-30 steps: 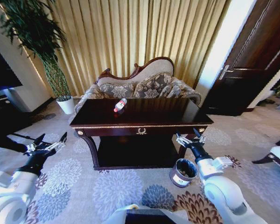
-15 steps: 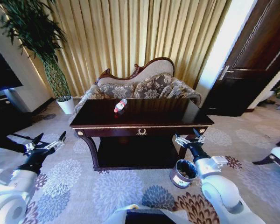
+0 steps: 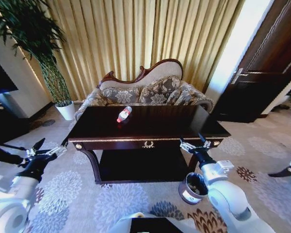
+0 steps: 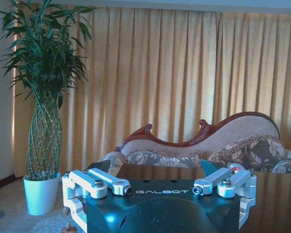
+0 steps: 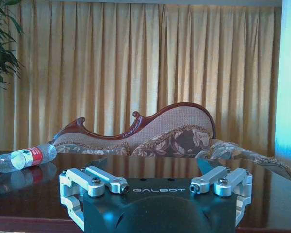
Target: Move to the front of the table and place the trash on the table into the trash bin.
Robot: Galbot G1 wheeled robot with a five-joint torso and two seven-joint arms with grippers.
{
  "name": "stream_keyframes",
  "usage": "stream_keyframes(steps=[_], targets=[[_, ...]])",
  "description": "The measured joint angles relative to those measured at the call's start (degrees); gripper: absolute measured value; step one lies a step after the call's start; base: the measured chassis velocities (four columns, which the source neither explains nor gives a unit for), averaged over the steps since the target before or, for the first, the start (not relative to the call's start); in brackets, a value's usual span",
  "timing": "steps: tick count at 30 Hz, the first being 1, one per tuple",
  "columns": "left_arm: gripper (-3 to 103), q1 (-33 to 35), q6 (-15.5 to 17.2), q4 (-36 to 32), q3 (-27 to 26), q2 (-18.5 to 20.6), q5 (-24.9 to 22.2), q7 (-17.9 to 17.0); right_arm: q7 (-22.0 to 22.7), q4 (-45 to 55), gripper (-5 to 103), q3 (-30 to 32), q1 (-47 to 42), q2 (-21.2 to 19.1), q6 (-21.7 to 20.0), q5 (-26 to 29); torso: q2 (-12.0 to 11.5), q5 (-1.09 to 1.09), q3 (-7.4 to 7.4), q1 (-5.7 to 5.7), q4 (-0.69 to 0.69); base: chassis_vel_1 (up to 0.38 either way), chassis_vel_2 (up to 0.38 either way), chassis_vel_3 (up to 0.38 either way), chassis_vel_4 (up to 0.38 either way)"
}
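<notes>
Small clear plastic bottle [image 3: 124, 114] lying on glossy reddish-brown wooden table [image 3: 150, 127], frame centre; left gripper [image 3: 44, 151] and right gripper [image 3: 194, 144] spread wide, lower corners, round dark-brown bin [image 3: 193, 188] below.

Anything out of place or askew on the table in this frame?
One thing: a plastic bottle lies on its side on the table, toward its far left. Nothing looks spilled or damaged. The trash bin stands upright beside the table's front right leg.

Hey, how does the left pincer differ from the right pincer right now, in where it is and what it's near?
The left pincer hangs out beyond the table's left end, over the carpet; the right pincer sits close against the front rail near the right corner. The trash bin stands just below the right pincer, while nothing of the task lies near the left one. The bottle lies far from both. Both are open, empty and pointed forward.
</notes>
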Motion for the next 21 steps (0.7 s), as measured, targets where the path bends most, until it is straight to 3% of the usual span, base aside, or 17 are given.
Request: stream_keyframes(steps=[15, 18, 21], targets=[[100, 0.11, -0.04, 0.37, -0.03, 0.51, -0.18, -0.18, 0.96, 0.41, 100, -0.73, 0.76, -0.05, -1.04, 0.22, 0.01, 0.00, 0.00, 0.00, -0.01, -0.068, 0.070, 0.069, -0.070], [100, -0.81, -0.03, 1.44, 0.43, 1.84, -0.59, -0.92, 1.16, 0.43, 100, -0.34, 0.65, -0.08, -1.03, 0.58, 0.00, 0.00, 0.00, 0.01, 0.00, 0.000, 0.000, 0.000, 0.000], [100, -4.49, 0.83, 4.56, 1.42, 6.49, -2.23, -2.74, 1.33, 0.40, 100, 0.05, 0.75, -0.17, -0.98, 1.07, 0.02, 0.00, -0.01, -0.03, -0.01, 0.000, 0.000, 0.000, 0.000]])
